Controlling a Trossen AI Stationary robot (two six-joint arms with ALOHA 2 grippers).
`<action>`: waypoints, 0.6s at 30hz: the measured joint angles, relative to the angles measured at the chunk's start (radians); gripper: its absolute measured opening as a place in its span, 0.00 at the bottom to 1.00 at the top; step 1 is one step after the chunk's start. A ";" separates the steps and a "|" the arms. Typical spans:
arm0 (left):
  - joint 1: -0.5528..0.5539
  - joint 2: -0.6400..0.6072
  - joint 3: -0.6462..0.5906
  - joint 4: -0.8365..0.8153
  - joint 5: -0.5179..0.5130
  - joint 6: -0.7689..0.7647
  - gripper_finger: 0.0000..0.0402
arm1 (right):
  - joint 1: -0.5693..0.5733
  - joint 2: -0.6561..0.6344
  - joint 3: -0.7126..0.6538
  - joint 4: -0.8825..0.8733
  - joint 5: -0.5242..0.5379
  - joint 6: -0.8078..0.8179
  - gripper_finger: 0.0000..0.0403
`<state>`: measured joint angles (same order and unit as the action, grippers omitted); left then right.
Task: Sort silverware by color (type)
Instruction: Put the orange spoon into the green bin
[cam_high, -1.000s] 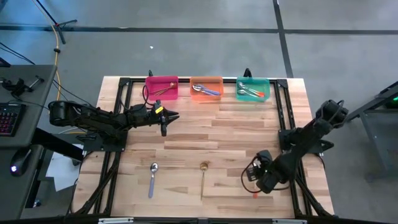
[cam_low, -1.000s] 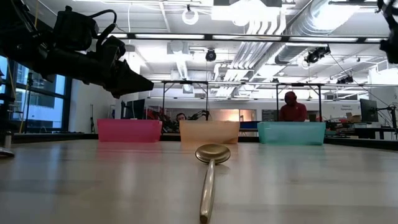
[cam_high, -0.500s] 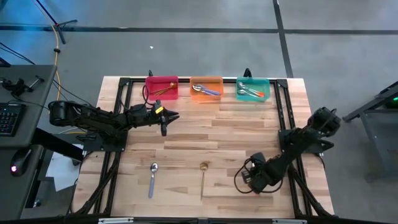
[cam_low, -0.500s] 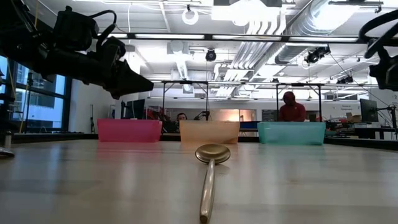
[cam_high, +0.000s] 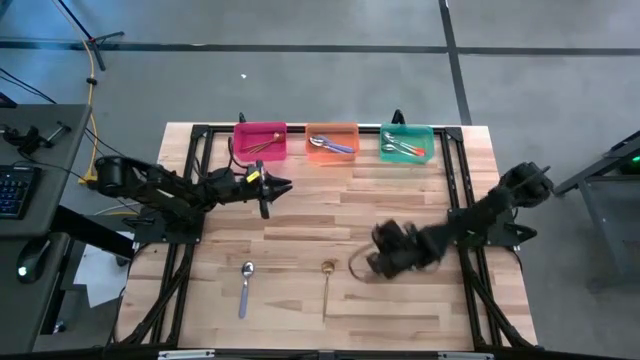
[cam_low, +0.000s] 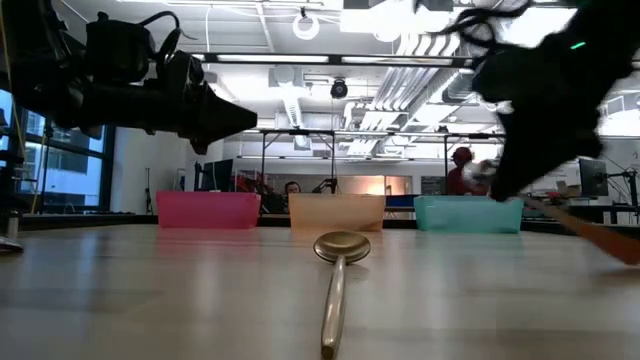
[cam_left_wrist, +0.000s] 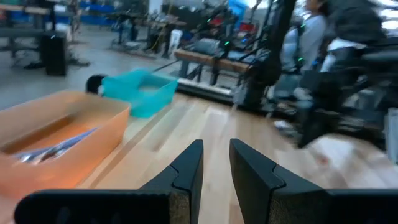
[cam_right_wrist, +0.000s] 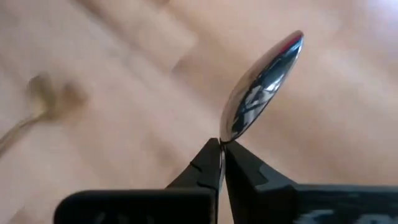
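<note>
I'm working in what looks like a robotics lab or industrial workshop. Beyond the wooden tabletop (cam_high: 300, 215) I see a big open hall with exposed silver ducts (cam_low: 430, 40) and strip lights (cam_low: 300, 58) under a high ceiling, and a grey concrete floor (cam_high: 300, 90) marked with dark lines. At nine o'clock from the tabletop sits a desk with a keyboard (cam_high: 14, 190) and mouse (cam_high: 30, 258). Towards twelve o'clock, benches crowded with equipment fill the background, and a person in a red top (cam_low: 466, 172) is there among them.
</note>
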<state>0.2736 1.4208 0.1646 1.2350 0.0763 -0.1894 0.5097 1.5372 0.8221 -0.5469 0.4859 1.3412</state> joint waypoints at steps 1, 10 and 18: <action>0.001 0.011 0.000 0.027 0.011 0.000 0.18 | -0.047 -0.012 -0.008 0.007 0.001 -0.073 0.00; 0.021 0.029 0.000 0.066 0.036 0.018 0.18 | -0.514 -0.197 -0.020 0.127 -0.073 -0.751 0.00; 0.170 0.029 0.000 0.071 0.014 0.038 0.18 | -0.974 -0.318 -0.003 0.098 -0.269 -1.201 0.00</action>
<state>0.4433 1.4498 0.1650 1.3060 0.0898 -0.1516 -0.4642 1.2194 0.8187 -0.4488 0.2167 0.1403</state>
